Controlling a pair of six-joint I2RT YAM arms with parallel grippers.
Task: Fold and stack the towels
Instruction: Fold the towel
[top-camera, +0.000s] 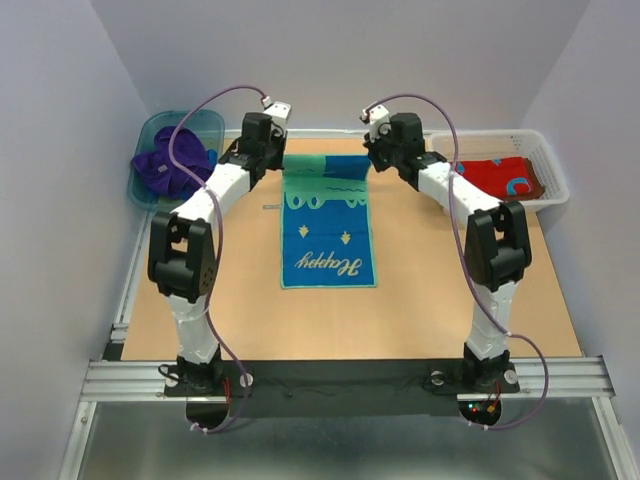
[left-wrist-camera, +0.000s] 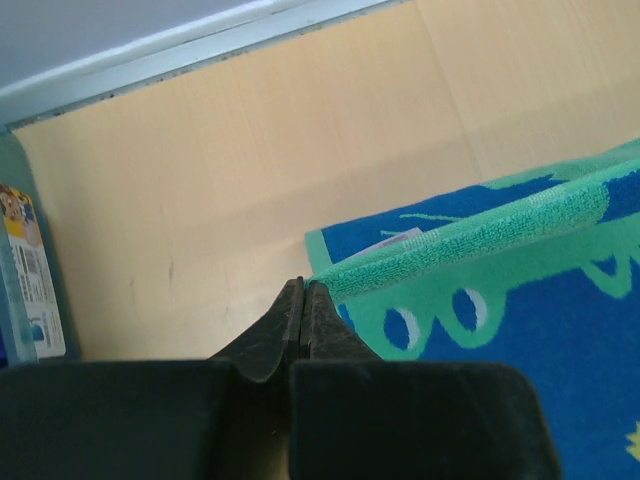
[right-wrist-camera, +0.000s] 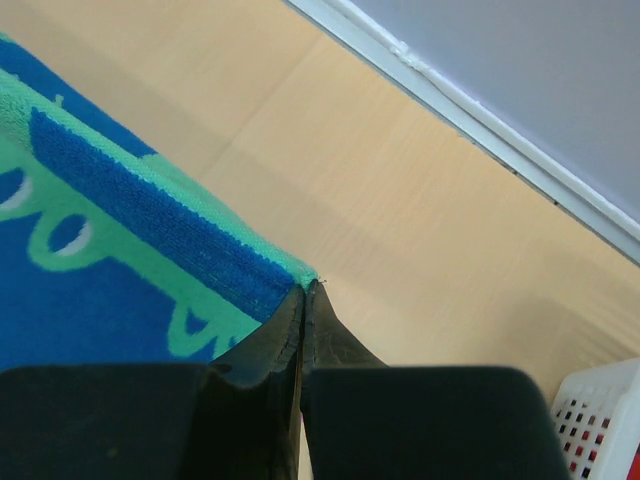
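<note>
Two towel (top-camera: 328, 240) corners hidden: left gripper (left-wrist-camera: 303, 300), right gripper (right-wrist-camera: 305, 300) pinching.

teal tub (top-camera: 203, 119), white basket (top-camera: 553, 172)

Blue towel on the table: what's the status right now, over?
Left gripper and right gripper both shut on far corners of blue towel. Far edge curled up, rest lying flat. Nothing in the way.

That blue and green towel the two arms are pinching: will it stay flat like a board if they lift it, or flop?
Probably floppy: the blue-and-green towel curls over along its far edge where the left tool and right tool pinch its corners. Likely light, since the folded edge looks thin. Its looped pile looks grippy, so slipping seems unlikely.
</note>
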